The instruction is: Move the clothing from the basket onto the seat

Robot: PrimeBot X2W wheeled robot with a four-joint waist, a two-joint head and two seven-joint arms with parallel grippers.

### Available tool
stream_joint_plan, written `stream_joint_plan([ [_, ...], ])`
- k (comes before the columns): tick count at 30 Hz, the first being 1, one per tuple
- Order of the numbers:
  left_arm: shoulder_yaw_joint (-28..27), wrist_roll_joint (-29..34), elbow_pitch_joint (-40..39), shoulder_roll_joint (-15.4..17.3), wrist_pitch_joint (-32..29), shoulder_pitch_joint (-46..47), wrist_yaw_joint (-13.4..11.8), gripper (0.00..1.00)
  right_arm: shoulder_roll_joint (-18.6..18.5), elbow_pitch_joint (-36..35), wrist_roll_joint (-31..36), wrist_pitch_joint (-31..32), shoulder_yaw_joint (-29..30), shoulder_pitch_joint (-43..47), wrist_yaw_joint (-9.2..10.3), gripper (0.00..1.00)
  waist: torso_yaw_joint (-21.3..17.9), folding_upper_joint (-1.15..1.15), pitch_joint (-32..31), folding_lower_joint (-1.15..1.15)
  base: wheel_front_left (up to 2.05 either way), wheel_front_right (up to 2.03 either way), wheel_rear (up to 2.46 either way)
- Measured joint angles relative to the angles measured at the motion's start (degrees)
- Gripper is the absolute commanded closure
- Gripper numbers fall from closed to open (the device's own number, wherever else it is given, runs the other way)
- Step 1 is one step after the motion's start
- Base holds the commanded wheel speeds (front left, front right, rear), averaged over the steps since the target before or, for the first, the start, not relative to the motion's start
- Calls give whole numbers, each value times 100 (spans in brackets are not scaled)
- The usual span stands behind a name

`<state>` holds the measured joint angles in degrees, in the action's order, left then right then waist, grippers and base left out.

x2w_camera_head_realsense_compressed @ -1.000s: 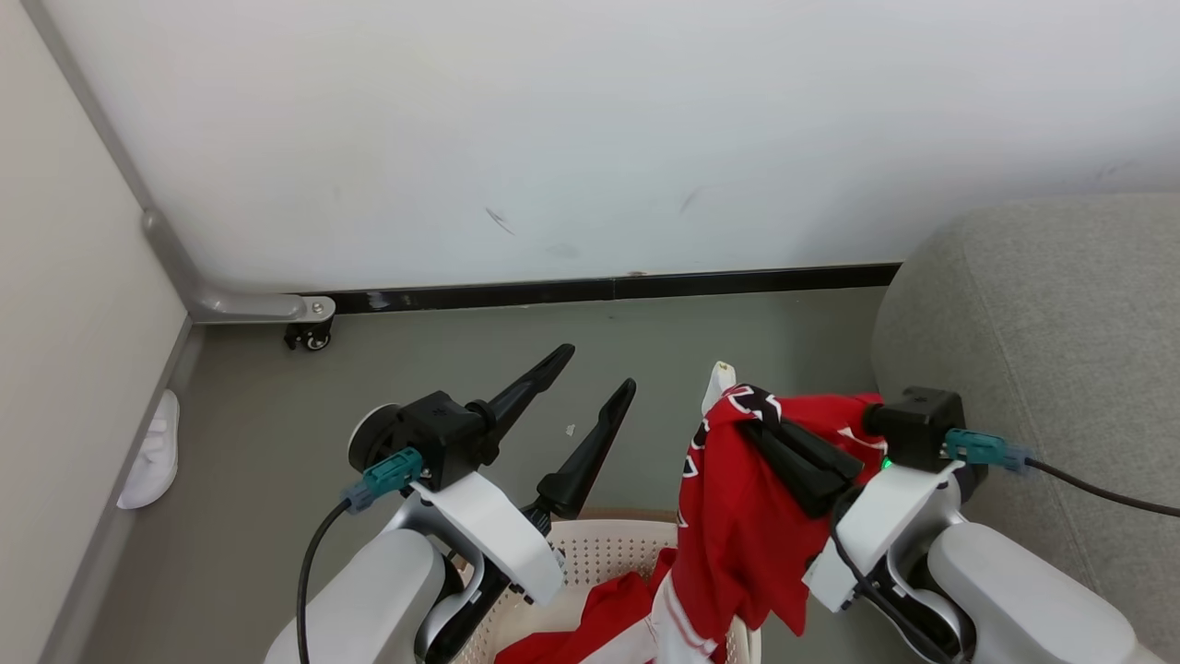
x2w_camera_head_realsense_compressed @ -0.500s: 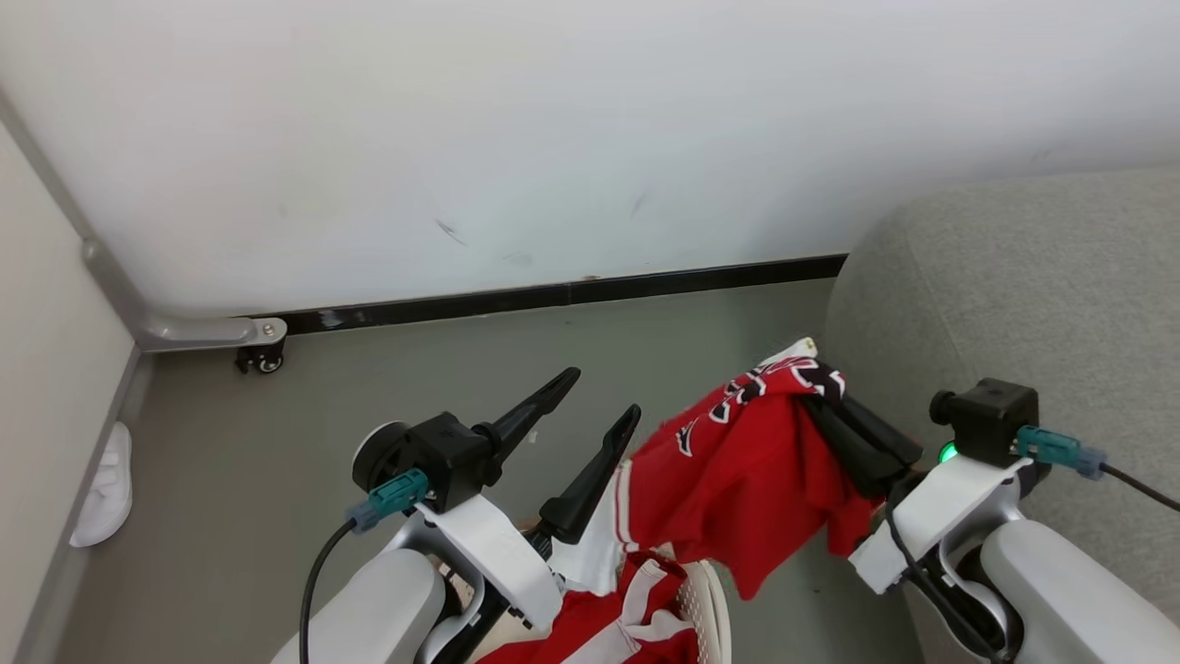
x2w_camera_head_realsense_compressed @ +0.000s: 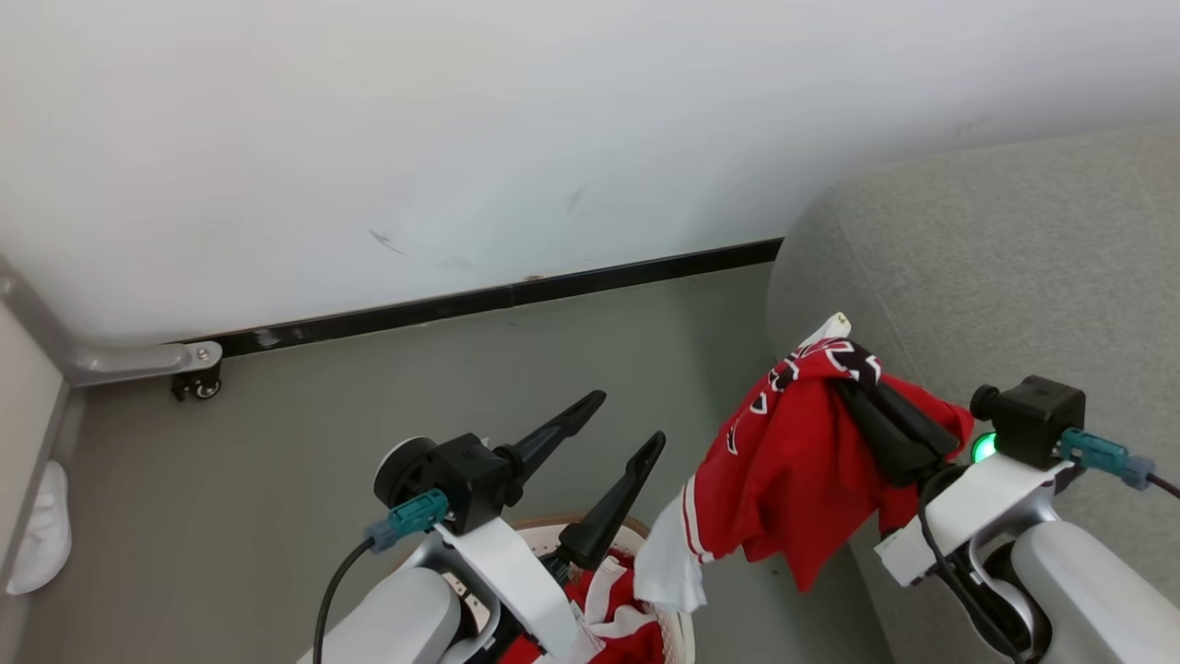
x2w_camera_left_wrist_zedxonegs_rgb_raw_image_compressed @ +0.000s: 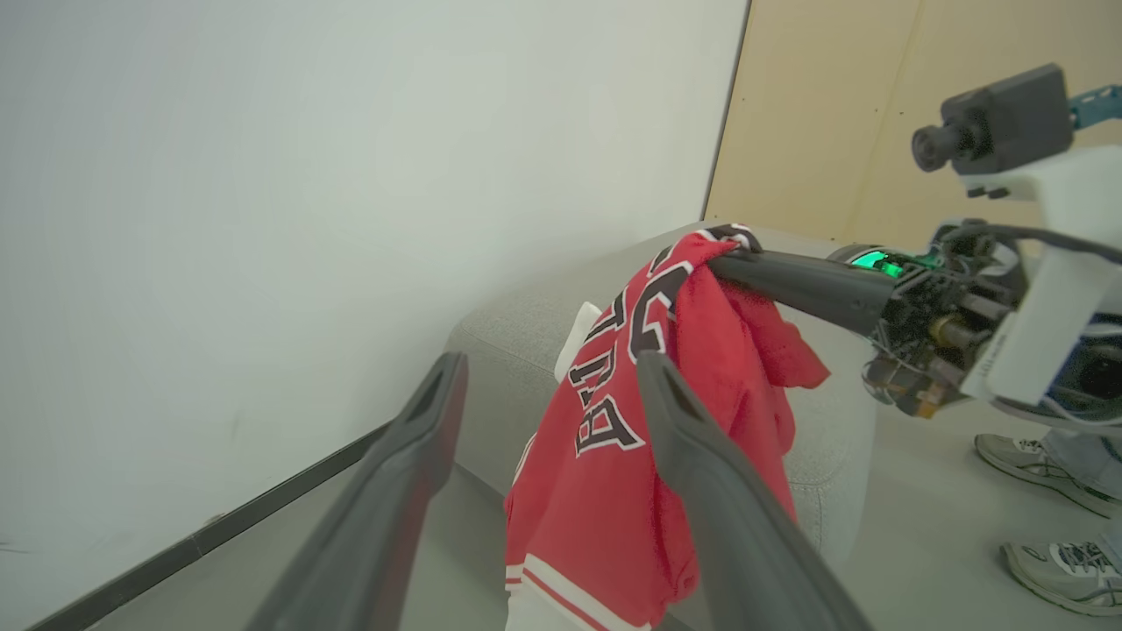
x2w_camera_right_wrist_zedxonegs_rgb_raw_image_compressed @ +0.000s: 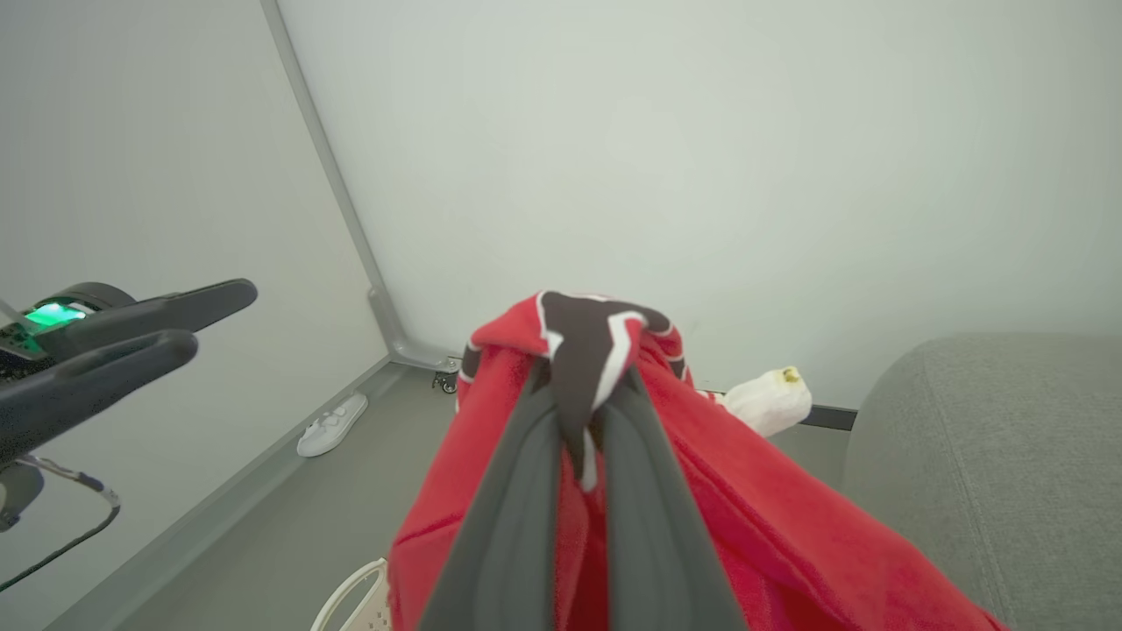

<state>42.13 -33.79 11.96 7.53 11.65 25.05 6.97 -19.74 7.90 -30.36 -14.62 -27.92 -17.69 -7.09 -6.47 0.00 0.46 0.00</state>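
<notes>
My right gripper (x2w_camera_head_realsense_compressed: 850, 380) is shut on the red jersey (x2w_camera_head_realsense_compressed: 793, 470), pinching a fold with black-and-white lettering. The jersey (x2w_camera_left_wrist_zedxonegs_rgb_raw_image_compressed: 614, 491) hangs in the air beside the grey seat (x2w_camera_head_realsense_compressed: 968, 258), its white-trimmed hem over the basket's right rim. The basket (x2w_camera_head_realsense_compressed: 680, 636) sits at the bottom of the head view, under my left arm, with another red garment (x2w_camera_head_realsense_compressed: 613, 590) inside. My left gripper (x2w_camera_head_realsense_compressed: 627, 420) is open and empty above the basket, left of the jersey. The right wrist view shows the fingers (x2w_camera_right_wrist_zedxonegs_rgb_raw_image_compressed: 526, 491) clamped on the jersey (x2w_camera_right_wrist_zedxonegs_rgb_raw_image_compressed: 701, 491).
A white wall with a black baseboard runs behind. A white slipper (x2w_camera_head_realsense_compressed: 41, 530) lies by the left partition, near a caster wheel (x2w_camera_head_realsense_compressed: 195, 385). A person's grey shoes (x2w_camera_left_wrist_zedxonegs_rgb_raw_image_compressed: 1043, 456) stand on the floor beyond the seat's end (x2w_camera_left_wrist_zedxonegs_rgb_raw_image_compressed: 517, 324).
The head camera has turned right, so the seat takes more of the picture. My right gripper has carried the jersey off the basket toward the seat's edge. The left gripper stays open.
</notes>
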Motion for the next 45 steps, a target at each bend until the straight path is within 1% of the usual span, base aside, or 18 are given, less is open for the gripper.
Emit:
stream_joint_plan([
  [11, 215, -122, -183, 26, 0, -120, 18, 0, 29, -267, 219, 0, 513, 223, 0, 100, -395, 0, 87, 0, 0, 0, 0],
  [17, 325, -151, -271, 31, 0, -120, 21, 0, 151, -412, 331, 0, 716, 249, 0, 100, -613, 0, 160, 0, 0, 0, 0],
  [23, 365, -151, -308, 137, 1, -120, 23, 0, 194, -563, 464, 0, 866, 416, 0, 100, -833, 0, 232, 0, 0, 0, 0],
  [35, 336, -151, -343, 245, 3, -118, 24, 0, 278, -722, 520, 0, 881, 451, 0, 100, -1234, 0, 356, 0, 0, 0, 0],
  [39, 265, -151, -342, 354, 14, -117, 23, 0, 318, -731, 526, 0, 864, 450, 0, 100, -1336, 0, 394, 0, 0, 0, 0],
  [45, 205, -151, -347, 377, 27, -117, 16, 0, 313, -735, 533, 0, 809, 431, 0, 100, -1447, 0, 441, 0, 0, 0, 0],
])
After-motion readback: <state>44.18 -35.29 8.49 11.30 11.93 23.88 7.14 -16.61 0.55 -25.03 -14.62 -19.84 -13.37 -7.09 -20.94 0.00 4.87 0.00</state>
